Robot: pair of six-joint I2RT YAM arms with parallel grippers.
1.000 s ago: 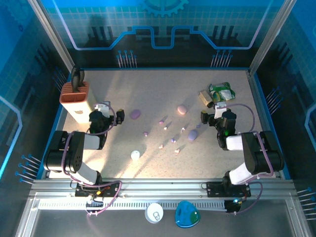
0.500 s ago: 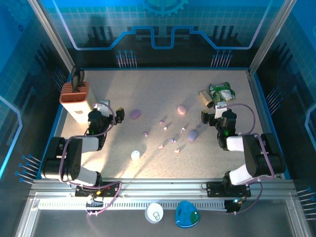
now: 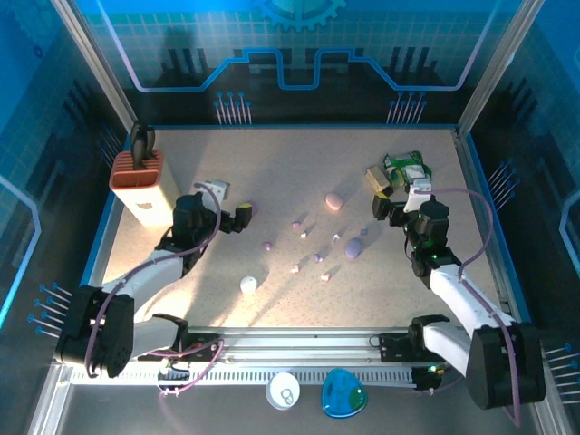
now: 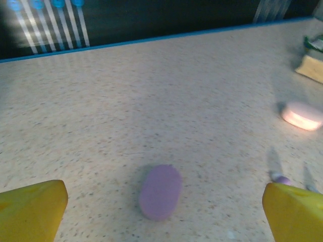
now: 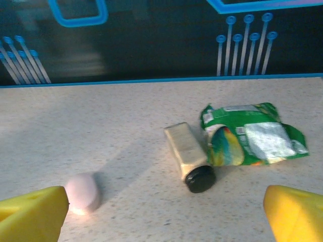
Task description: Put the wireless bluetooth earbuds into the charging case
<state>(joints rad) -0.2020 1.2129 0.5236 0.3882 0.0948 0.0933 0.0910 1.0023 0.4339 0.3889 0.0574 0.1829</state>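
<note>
The left hand [image 4: 162,206] is hovering over the speckled surface [image 4: 151,91], its yellow fingers [image 4: 33,209] standing wide apart and gripping nothing. A purple case [image 4: 160,191] is lying flat between them, touching neither. A tiny purple earbud [image 4: 280,178] is sitting just beside the right finger. Farther right, a pink case [image 4: 302,115] is resting well apart, and a tan block [image 4: 313,68] is poking in at the edge.

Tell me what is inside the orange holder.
A black handle sticks up out of the holder. The rest of that tool is hidden inside the holder, so I cannot say what it is.
</note>
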